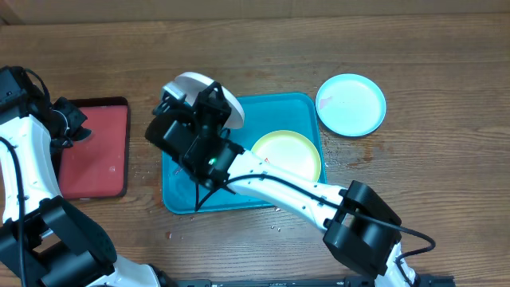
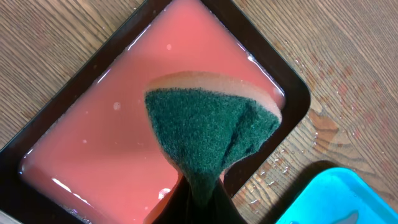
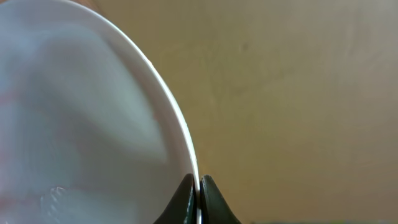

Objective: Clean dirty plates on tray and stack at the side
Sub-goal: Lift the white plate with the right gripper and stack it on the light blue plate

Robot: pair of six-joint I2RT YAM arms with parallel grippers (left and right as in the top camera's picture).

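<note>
- Right wrist view: the white plate (image 3: 93, 124) stands on edge, its rim pinched between the closed fingers of the right gripper (image 3: 198, 188). Faint reddish streaks show on it, blurred.
- Overhead, it hangs over the teal tray's (image 1: 179, 199) far-left corner, mostly hidden by the arm.
- A yellow-green plate (image 1: 287, 155) lies flat in the tray, and a light blue plate (image 1: 351, 104) sits on the table (image 1: 438, 175) just beside its far-right corner.
- The left gripper (image 2: 199, 190) clamps a green sponge (image 2: 211, 124) over the black tray (image 2: 298, 93), which holds pink liquid.

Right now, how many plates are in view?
3: white plate gripped by the right hand over the tray; yellow-green plate on the tray; light blue plate on the table beside it.
</note>
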